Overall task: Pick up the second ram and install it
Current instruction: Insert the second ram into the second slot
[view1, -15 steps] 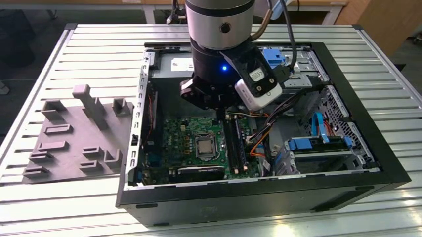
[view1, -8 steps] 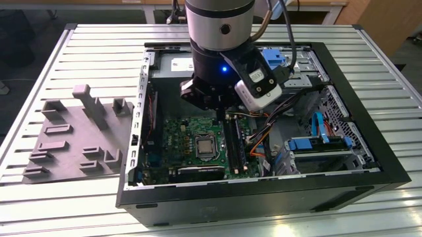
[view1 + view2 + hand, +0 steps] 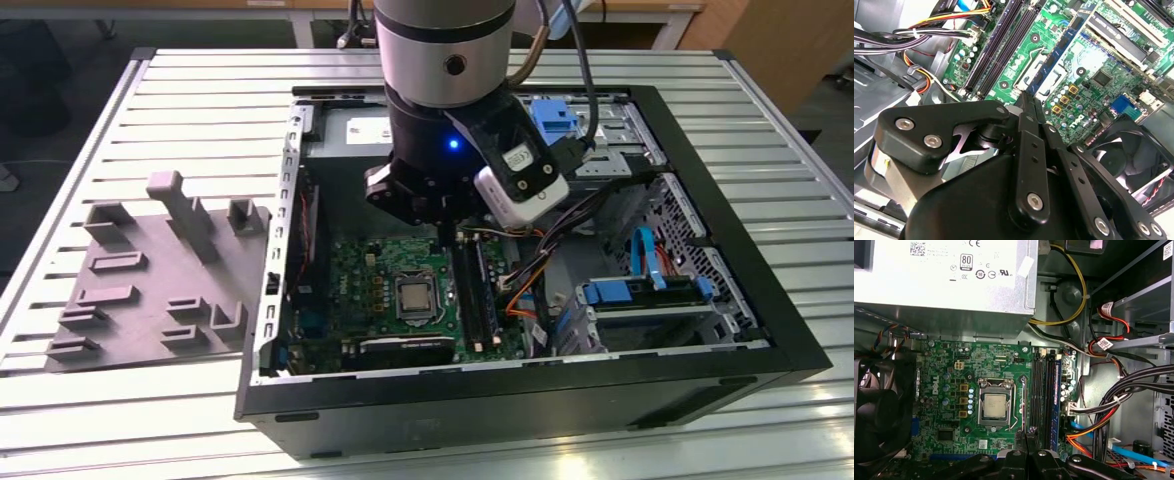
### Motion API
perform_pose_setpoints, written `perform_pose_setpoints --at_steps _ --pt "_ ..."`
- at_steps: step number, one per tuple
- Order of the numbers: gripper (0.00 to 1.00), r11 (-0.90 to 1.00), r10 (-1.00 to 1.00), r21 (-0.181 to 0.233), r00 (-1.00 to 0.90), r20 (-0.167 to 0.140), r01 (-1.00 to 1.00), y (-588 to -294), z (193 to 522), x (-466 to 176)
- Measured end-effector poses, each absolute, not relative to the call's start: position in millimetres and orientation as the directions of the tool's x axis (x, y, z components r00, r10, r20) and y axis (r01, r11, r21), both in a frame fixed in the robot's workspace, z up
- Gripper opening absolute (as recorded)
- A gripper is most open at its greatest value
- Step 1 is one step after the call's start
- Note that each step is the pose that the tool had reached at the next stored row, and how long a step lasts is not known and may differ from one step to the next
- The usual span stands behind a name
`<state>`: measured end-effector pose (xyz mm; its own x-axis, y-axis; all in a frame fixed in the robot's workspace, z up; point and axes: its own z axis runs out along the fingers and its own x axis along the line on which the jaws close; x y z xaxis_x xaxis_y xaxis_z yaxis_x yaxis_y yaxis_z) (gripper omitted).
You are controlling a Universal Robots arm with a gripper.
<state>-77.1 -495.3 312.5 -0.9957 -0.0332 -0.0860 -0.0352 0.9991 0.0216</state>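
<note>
A white printed label lies on the grey power supply; a small printed tag wraps a cable.

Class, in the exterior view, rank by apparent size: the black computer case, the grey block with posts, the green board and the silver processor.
1. Black computer case.
2-3. Grey block and green board: about alike, and the arm covers part of the board, so unranked.
4. Silver processor.
</note>
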Motion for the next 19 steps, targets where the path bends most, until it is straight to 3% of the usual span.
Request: perform_pose_setpoints --at_steps 19 --pt "0.11 0.999 -0.033 0.022 -0.996 -0.086 -0.035 -495.3 307.3 -67.4"
